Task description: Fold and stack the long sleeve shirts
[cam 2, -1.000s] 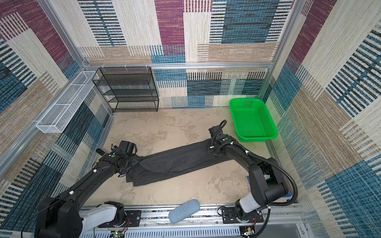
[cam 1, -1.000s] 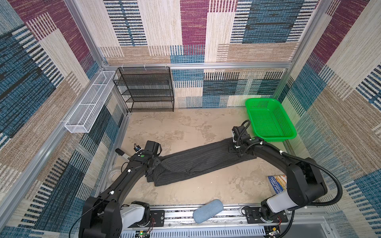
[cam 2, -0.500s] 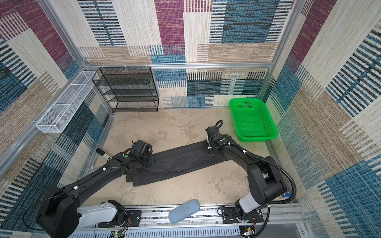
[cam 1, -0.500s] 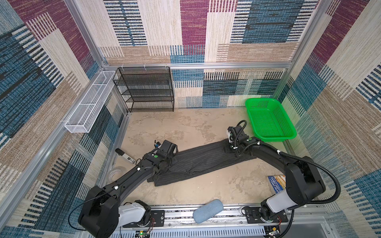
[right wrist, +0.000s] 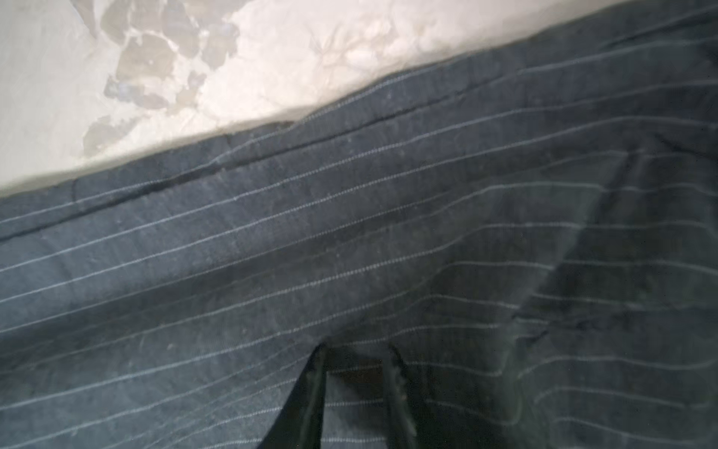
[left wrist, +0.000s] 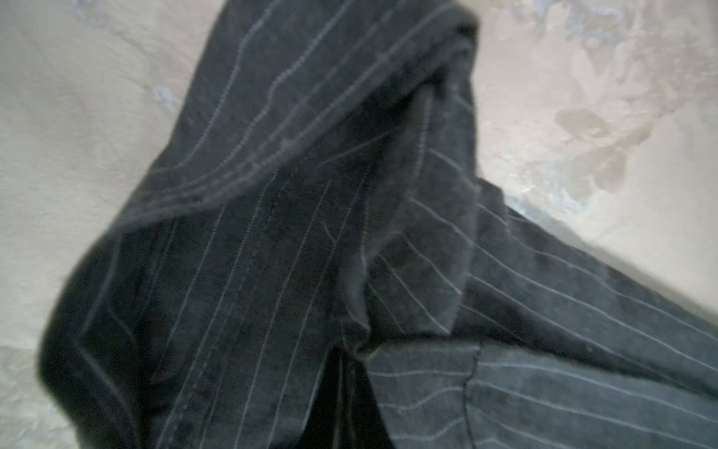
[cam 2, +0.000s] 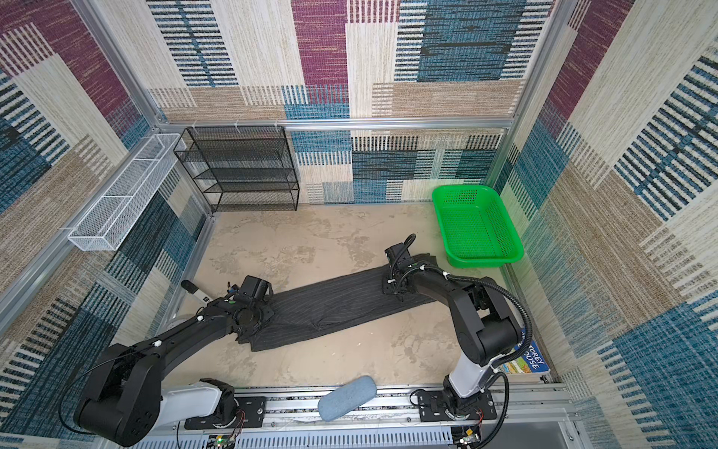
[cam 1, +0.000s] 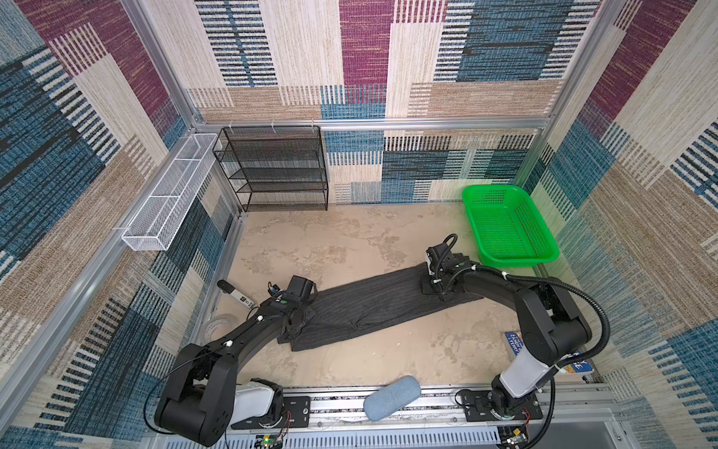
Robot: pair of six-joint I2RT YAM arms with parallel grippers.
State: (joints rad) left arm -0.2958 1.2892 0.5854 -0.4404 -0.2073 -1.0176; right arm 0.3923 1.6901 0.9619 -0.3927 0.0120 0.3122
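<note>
Shirt [cam 1: 373,307] was dark charcoal grey with thin pale pinstripes, lower middle of both top views. Basket [cam 1: 509,229] at right was bright green, perforated. Rack [cam 1: 272,167] was black mesh. Wire tray [cam 1: 167,198] at left was white. Table [cam 1: 330,241] was beige with darker mottled blotches. Walls [cam 1: 365,50] were striped patchwork in blue, maroon, tan and cream. Pad [cam 1: 392,397] at bottom was blue-grey.

Table [cam 1: 330,241] lies open beyond the shirt [cam 1: 380,303]; green basket [cam 1: 516,259] crowds right side.
</note>
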